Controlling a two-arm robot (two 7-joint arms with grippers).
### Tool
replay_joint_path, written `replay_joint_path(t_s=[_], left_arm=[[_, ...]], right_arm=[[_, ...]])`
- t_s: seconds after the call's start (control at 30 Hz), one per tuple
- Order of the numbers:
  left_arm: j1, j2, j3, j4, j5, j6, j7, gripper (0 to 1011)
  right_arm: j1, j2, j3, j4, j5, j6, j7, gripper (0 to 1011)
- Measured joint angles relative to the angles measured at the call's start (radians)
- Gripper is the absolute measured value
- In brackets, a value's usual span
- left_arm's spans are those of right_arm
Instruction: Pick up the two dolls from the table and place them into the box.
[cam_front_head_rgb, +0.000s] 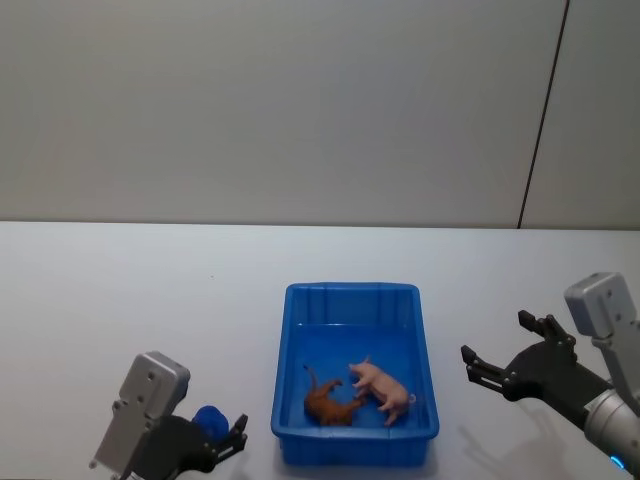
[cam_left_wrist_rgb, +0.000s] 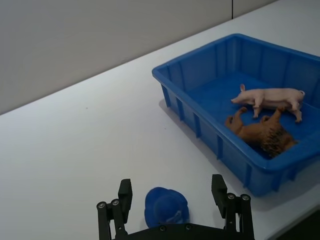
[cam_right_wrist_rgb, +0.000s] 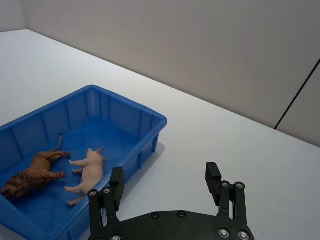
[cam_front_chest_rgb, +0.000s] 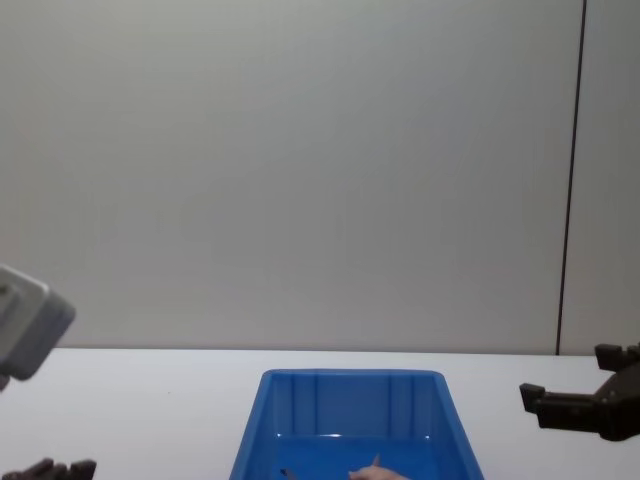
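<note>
Both dolls (cam_front_head_rgb: 355, 392) lie in the box (cam_front_head_rgb: 300, 306); the spread left gripper (cam_left_wrist_rgb: 172, 200) could knock the blue toy (cam_left_wrist_rgb: 166, 206) beneath it.

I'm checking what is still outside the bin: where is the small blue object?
The small blue object lies on the white table, left of the blue bin, below the left gripper's open jaws.

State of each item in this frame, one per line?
Pig doll: lying inside the box.
Lion doll: on its side inside the box.
Box: upright on table.
Blue hat: on table, below the left claw's fingers.
Left claw: open.
Right claw: open, empty.
</note>
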Motion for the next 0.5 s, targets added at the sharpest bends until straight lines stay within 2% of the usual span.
replay_joint_path(t_s=[0.33,0.47,0.5], left_arm=[[-0.007,-0.014,0.003,0.042,-0.003,0.017,-0.050,1000],[-0.010,-0.020,0.004,0.057,-0.004,0.008,-0.057,931],[-0.011,-0.023,0.004,0.065,-0.005,0.002,-0.059,885]], right_arm=[[0.000,0.000,0.000,0.000,0.000,0.000,0.000,1001],[0.000,0.000,0.000,0.000,0.000,0.000,0.000,1001],[0.000,0.000,0.000,0.000,0.000,0.000,0.000,1001]])
